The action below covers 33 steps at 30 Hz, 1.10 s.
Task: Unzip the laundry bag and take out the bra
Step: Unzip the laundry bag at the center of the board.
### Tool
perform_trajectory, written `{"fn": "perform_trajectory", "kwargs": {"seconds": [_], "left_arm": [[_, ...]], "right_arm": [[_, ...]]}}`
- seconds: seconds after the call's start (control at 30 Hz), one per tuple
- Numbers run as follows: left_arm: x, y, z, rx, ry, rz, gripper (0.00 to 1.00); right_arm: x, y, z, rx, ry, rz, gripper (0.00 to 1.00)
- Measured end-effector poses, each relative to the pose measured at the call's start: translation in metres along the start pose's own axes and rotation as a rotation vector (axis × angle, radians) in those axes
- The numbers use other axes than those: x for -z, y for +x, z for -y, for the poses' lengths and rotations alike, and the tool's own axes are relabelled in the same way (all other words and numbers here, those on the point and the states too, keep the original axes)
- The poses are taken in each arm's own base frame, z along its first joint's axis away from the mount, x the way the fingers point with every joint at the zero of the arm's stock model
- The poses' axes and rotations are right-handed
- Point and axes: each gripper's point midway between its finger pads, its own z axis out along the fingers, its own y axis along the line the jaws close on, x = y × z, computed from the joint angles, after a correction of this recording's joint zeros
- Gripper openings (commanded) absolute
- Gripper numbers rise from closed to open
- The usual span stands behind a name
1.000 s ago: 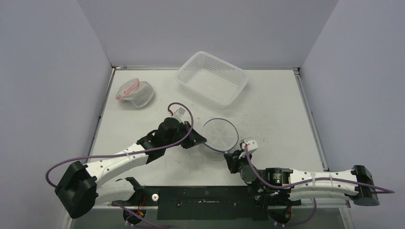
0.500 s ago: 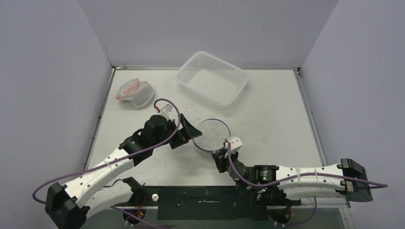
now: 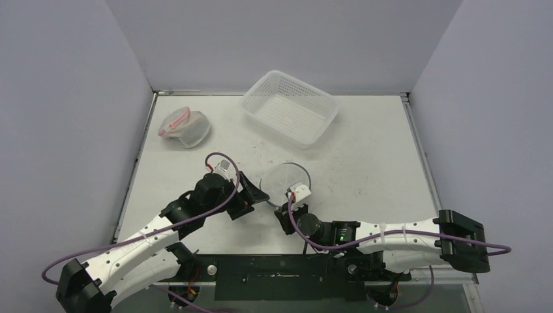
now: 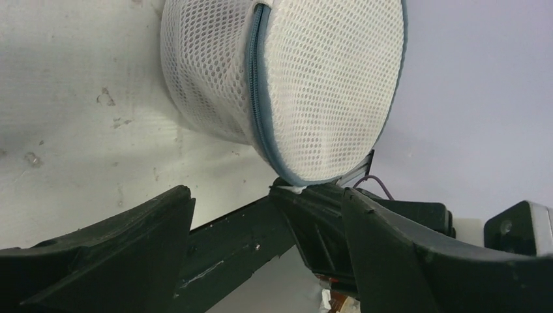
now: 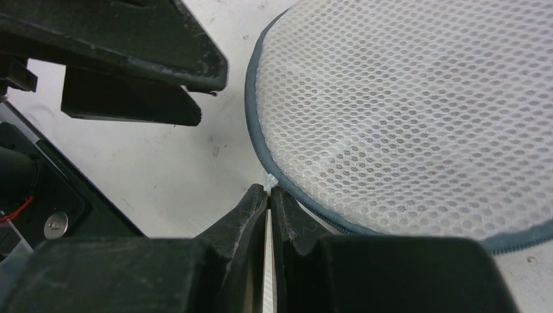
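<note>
Right gripper [image 5: 269,192] pinches the zip tab [image 5: 267,180] of the laundry bag [image 5: 404,117]; left gripper [image 4: 267,195] spread. Zip looks closed; unzipping and bra removal remain.

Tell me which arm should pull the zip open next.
Right. The right fingers are shut on the white tab at the rim of the laundry bag; the left fingers stand open beside it, gripping nothing.

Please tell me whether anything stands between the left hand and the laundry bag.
Partly. The right hand, shut on a small white tab at the laundry bag's rim, sits just ahead of the open left hand. The bag's zipper side above it is otherwise unobstructed.
</note>
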Motion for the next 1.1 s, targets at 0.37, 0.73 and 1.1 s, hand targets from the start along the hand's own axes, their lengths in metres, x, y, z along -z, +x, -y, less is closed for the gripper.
{"fn": "perform_trajectory", "kwargs": {"seconds": [0.37,0.73,1.1], "left_arm": [[-0.028,-0.007,0.006,0.042,0.006,0.013,0.43],[-0.042,-0.008,0.003,0.038,-0.007,0.011,0.26],[-0.049,-0.009,0.008,0.017,0.013,0.011,0.00]], "right_arm": [[-0.006,0.003,-0.010,0.007,-0.038,-0.019,0.05],[0.000,-0.010,-0.012,-0.025,-0.054,0.014,0.05],[0.013,-0.011,0.000,-0.065,-0.039,0.028,0.05]]}}
